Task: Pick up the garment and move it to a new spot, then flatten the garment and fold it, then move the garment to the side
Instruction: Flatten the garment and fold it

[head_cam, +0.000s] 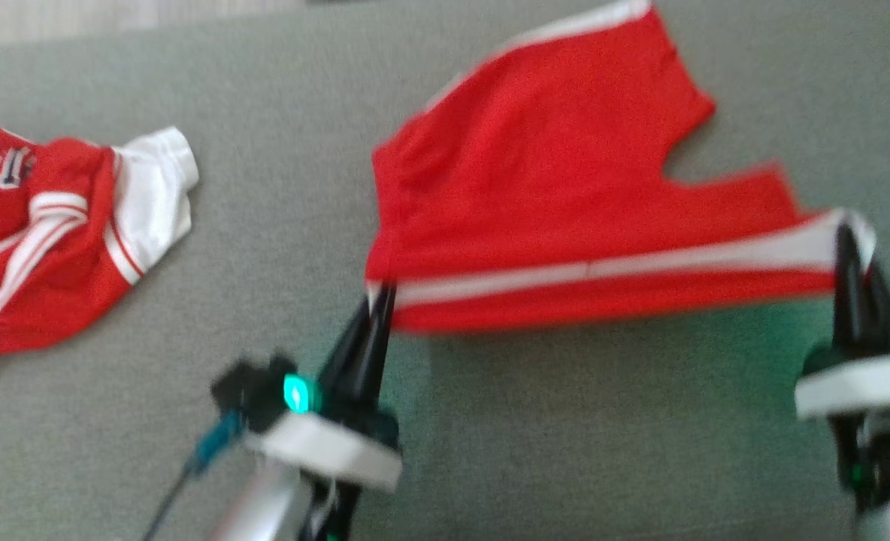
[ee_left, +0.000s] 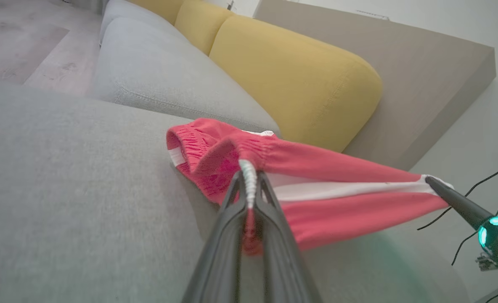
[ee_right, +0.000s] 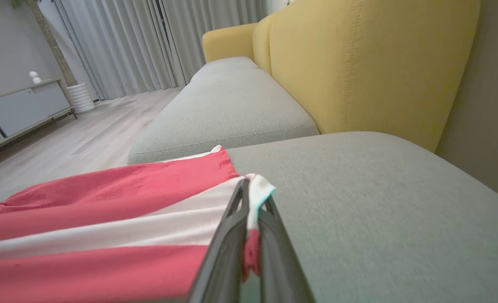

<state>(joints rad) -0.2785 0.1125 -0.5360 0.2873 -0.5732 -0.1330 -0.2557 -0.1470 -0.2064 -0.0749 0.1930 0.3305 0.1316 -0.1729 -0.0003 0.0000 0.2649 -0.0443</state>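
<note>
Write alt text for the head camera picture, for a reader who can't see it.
Red shorts with a white stripe are stretched over a grey sofa cushion, the left gripper shut on one end of the striped edge and the right gripper on the other. A second red and white garment lies crumpled at the far left.

The head view's pretty smeared, so the red shorts (head_cam: 550, 195) look fuzzy and their far corner runs off the top. The red jersey (head_cam: 46, 233) on the sofa seat (head_cam: 264, 451) is half cut off at the left, lettering too blurry to read.
</note>
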